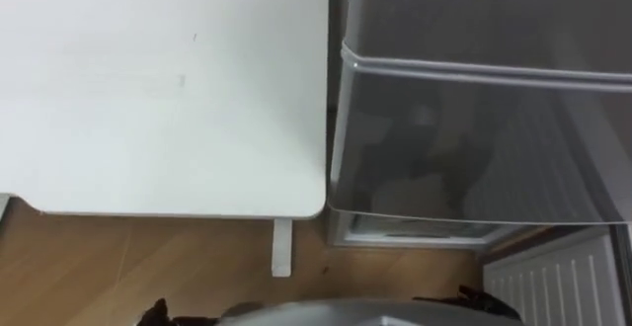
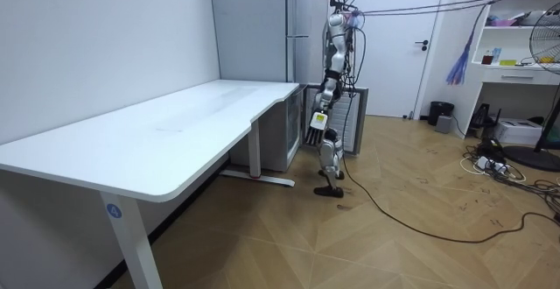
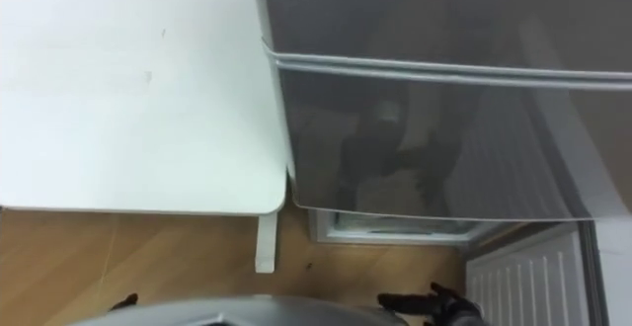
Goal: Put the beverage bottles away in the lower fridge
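**Standing square to the open lower fridge.**

Out to the left of the left hand (image 2: 317,124), which hangs at the robot's side with fingers straight, loose and holding nothing, lies the flat white rectangular desk top (image 1: 158,89). Ahead of both hands stands the tall grey glossy fridge (image 1: 474,10), its lower door (image 1: 474,148) open beneath the grey middle door. The right hand (image 3: 434,304) sits low, short of that door's bottom edge, and its grasp is too dark to tell. Just right of it is a white ribbed panel (image 1: 563,282). I cannot tell where the drinks are. The lower door is already wide open and needs no opening first.
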